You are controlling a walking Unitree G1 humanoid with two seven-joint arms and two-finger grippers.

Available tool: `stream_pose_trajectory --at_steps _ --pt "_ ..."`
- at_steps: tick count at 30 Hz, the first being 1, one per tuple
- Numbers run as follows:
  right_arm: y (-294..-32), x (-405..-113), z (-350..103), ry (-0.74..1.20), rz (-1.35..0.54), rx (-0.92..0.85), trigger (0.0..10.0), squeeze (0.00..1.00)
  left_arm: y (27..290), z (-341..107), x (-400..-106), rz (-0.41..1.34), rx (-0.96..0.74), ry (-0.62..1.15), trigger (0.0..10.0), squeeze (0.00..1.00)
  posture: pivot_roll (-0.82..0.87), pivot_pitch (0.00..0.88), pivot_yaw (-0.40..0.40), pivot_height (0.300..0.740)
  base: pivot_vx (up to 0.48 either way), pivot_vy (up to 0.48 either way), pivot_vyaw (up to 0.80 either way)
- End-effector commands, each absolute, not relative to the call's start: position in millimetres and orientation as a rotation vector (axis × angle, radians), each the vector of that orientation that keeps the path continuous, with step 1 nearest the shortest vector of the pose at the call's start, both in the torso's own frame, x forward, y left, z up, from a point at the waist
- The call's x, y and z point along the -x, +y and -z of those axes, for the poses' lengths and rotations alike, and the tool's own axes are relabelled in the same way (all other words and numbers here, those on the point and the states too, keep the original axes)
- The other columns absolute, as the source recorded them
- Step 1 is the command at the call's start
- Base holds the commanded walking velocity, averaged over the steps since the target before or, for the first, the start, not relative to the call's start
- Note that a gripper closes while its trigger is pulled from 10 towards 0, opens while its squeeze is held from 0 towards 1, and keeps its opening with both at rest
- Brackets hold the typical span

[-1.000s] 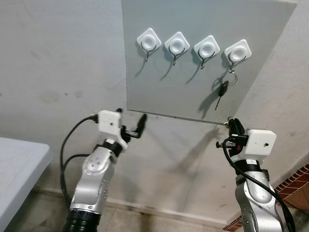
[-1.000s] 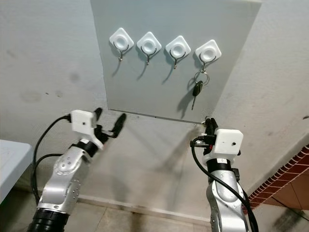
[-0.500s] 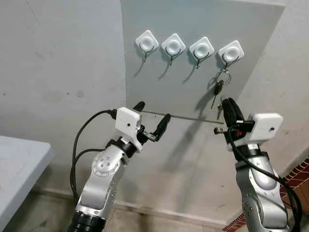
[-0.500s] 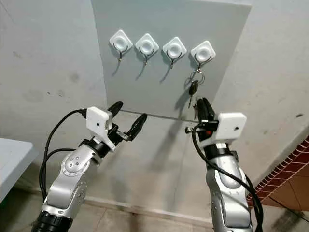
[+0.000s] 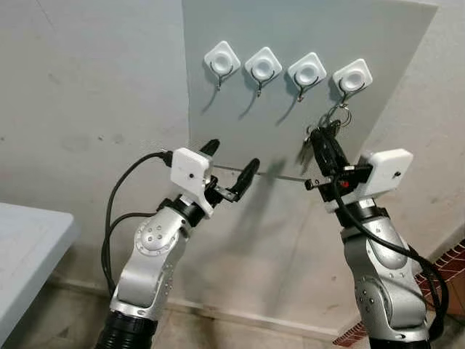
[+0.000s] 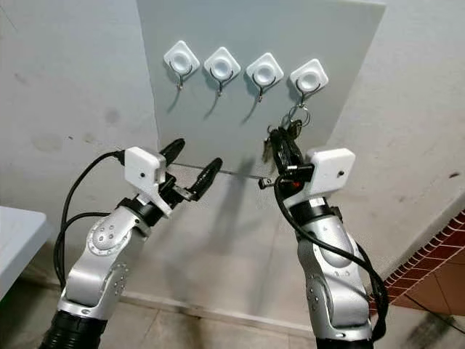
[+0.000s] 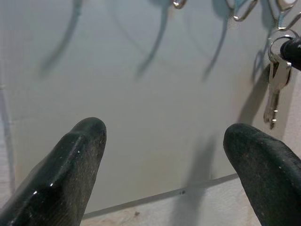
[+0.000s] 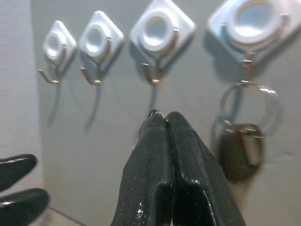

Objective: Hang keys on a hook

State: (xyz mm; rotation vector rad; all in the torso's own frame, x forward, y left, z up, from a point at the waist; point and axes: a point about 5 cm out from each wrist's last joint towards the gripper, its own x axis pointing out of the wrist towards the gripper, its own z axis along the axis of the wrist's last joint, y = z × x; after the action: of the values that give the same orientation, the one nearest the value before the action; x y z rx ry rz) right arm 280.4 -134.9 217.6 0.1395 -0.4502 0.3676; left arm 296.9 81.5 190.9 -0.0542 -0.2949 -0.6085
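Note:
Four white square hooks sit in a row on a grey panel (image 5: pixel 240 123). A key on a metal ring (image 8: pixel 242 148) hangs from the rightmost hook (image 5: pixel 354 76). My right gripper (image 8: pixel 162 115) is raised to the panel, shut on a ring with keys. Its tips are just beside the key, below the third hook (image 8: pixel 160 28). In the eye views the right gripper (image 5: pixel 318 139) partly hides the key (image 6: pixel 292 129). My left gripper (image 5: pixel 232 155) stands open at the panel's lower edge, below the first two hooks, holding nothing.
The panel is fixed to a pale plaster wall. A white table corner (image 5: pixel 29 240) juts in at the lower left. Red brickwork (image 5: pixel 454 262) shows at the lower right. The other three hooks (image 5: pixel 263 65) are bare.
My right gripper has risen and moved left, from below the panel's edge up beside the hanging key. My left arm has also risen and moved right.

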Motion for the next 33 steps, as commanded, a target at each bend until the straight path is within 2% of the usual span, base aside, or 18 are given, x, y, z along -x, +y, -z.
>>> stream_pose_trajectory --at_steps 1,5,20,33 --pt "-129 -277 -228 -0.481 -0.414 -0.136 10.0 0.0 81 -202 -297 0.613 0.049 -0.326 10.0 0.0 -0.02 0.047 -0.05 0.74 0.0 0.0 0.0" --pt "-125 -275 -236 -0.501 -0.459 -0.196 10.0 0.0 82 -206 -298 0.605 0.055 -0.335 10.0 0.0 -0.02 0.049 -0.052 0.74 0.0 0.0 0.0" --pt "-129 -282 -247 -0.535 -0.394 -0.31 10.0 0.0 75 -212 -295 0.638 0.061 -0.346 10.0 0.0 -0.02 0.046 -0.045 0.74 0.0 0.0 0.0" --pt "-127 -282 -250 -0.54 -0.408 -0.334 10.0 0.0 73 -213 -295 0.645 0.068 -0.342 10.0 0.0 -0.02 0.036 -0.039 0.74 0.0 0.0 0.0"
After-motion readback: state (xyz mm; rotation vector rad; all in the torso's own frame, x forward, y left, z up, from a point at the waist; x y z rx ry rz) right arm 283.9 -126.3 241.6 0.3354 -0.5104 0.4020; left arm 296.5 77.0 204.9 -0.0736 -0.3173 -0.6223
